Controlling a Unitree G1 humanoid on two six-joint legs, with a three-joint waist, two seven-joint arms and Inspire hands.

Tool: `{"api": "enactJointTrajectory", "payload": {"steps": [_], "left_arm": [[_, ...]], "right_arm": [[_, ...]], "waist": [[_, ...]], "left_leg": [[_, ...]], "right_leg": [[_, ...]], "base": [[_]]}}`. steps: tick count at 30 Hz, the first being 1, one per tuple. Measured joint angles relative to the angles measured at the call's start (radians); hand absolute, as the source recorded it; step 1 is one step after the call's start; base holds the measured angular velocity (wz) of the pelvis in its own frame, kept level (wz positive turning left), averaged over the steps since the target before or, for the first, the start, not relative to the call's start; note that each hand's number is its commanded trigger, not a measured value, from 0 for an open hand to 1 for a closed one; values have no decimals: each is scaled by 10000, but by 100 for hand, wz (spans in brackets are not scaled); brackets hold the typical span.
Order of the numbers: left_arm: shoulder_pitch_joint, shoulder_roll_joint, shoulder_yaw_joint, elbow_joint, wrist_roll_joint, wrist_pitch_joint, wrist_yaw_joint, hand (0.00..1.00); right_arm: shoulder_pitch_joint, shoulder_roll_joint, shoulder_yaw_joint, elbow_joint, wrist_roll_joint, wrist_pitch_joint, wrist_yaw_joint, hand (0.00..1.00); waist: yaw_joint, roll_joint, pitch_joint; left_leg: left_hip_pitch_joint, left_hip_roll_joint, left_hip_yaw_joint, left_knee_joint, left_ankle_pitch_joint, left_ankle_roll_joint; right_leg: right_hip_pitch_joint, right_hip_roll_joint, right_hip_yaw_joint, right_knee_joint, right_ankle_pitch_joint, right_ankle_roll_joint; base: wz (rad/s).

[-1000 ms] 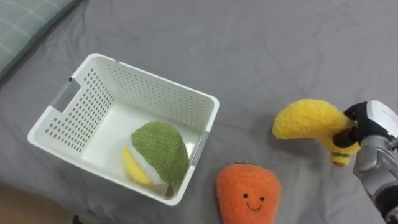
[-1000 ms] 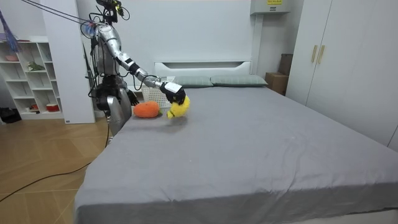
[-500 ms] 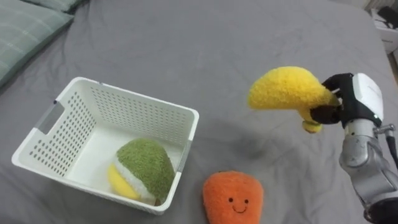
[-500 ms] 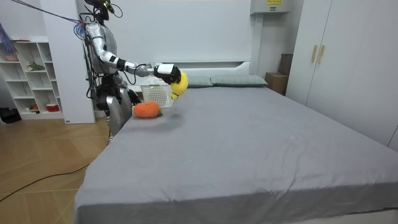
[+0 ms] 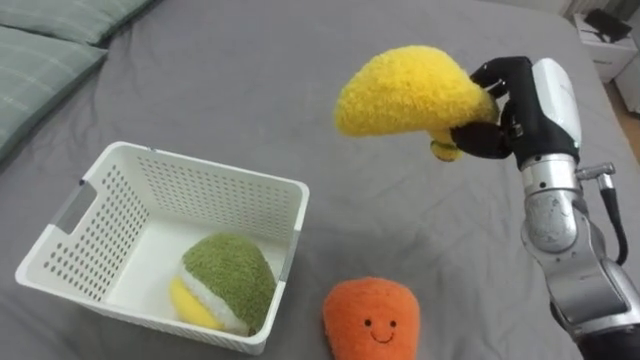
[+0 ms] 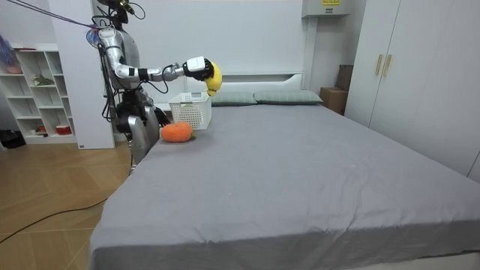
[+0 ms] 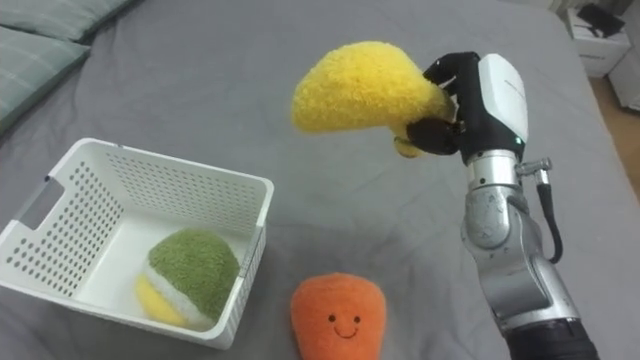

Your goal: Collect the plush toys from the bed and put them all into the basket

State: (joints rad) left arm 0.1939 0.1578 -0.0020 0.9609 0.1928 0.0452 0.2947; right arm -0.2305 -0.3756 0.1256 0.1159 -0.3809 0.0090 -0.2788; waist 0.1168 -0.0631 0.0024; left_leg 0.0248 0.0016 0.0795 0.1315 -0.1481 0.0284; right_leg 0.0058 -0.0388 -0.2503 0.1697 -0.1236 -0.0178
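One green toy (image 5: pixel 232 283) lies in the basket (image 5: pixel 215 195), the right hand (image 5: pixel 512 100) grips the yellow banana toy (image 5: pixel 405 88) in the air, and the orange carrot toy (image 5: pixel 372 322) waits on the bed (image 5: pixel 250 70).

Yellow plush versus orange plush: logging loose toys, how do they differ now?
The yellow plush is held in the air by the right hand; the orange plush lies on the bed. The yellow plush is curved like a banana; the orange plush is rounded with a smiling face. Both are fuzzy and outside the basket.
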Motion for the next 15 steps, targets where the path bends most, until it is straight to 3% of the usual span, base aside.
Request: {"api": "enactJointTrajectory", "payload": {"steps": [10, 15], "left_arm": [[-55, -205, -1, -12, 456, 200, 12, 0], [-100, -312, -4, -82, 514, 200, 65, 0]], "right_arm": [[-2, 1200, 127, -893, -162, 158, 961, 100], [-2, 1447, 150, -934, -194, 158, 1305, 100]], "waist": [[71, 32, 21], [204, 22, 19]], "left_leg": [[188, -3, -27, -37, -17, -5], [184, -6, -51, -37, -17, -6]], "right_leg": [[210, 2, -16, -49, -18, 25], [258, 16, -22, -151, -19, 27]], "base": [[0], [1]]}}
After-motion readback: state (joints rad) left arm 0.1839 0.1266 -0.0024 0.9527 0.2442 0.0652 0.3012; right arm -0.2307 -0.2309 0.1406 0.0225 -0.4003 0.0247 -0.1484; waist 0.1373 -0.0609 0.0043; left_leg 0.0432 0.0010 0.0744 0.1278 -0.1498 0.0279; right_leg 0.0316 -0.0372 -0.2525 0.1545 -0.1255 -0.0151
